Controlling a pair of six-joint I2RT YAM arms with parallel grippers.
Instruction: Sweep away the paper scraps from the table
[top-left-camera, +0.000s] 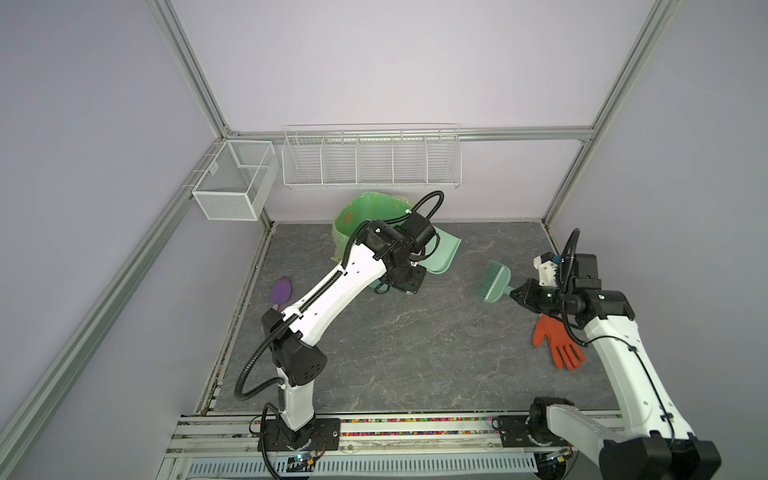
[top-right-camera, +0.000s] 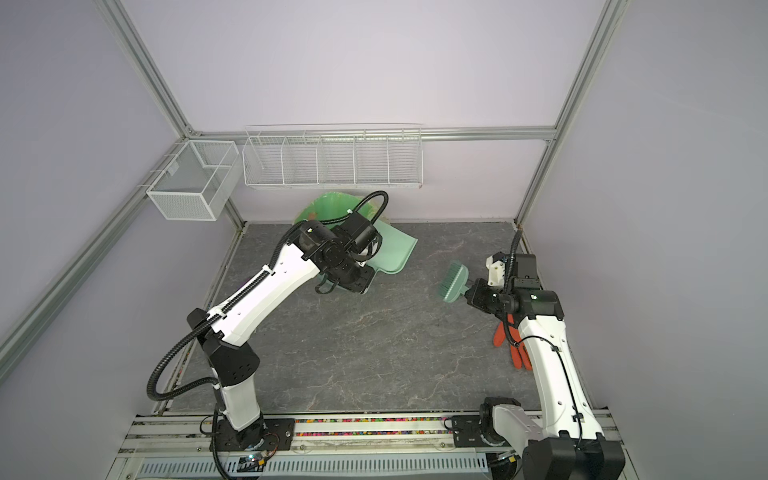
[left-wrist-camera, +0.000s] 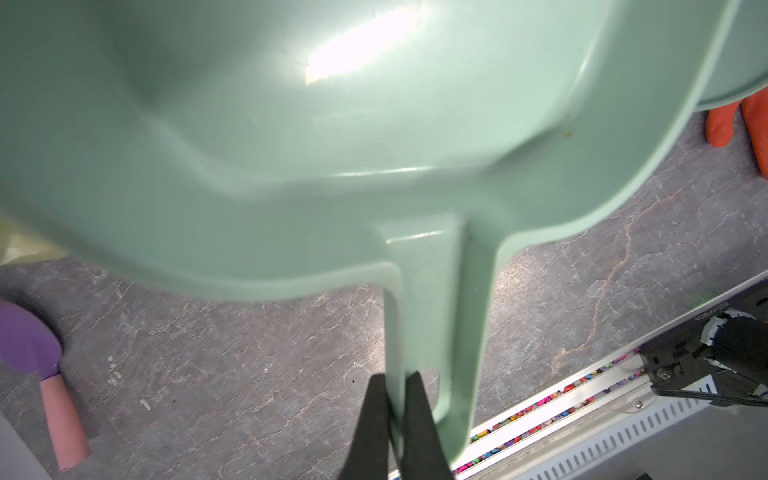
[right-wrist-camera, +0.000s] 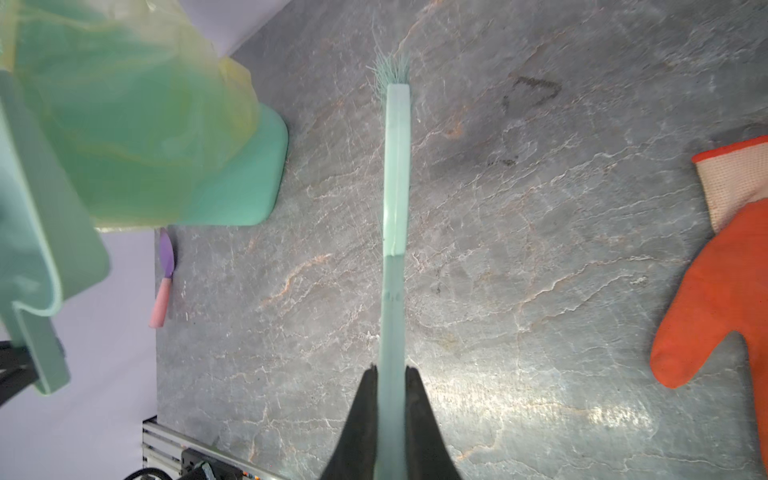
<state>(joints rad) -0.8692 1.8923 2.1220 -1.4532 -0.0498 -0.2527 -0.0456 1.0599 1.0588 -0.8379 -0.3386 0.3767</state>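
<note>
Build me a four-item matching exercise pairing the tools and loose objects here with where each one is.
1 dustpan
2 brush
3 orange glove
4 purple scoop

A clamped in the right gripper
B lying on the table, right side
C clamped in the left gripper
D lying at the table's left edge

Pairs: 1-C, 2-A, 3-B, 4-D

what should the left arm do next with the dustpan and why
Probably lower the mint green plastic dustpan onto the dark grey marbled table and let go. The left gripper is shut on its handle beside the bag-lined green bin, and no paper scraps show on the table or in the pan.
</note>
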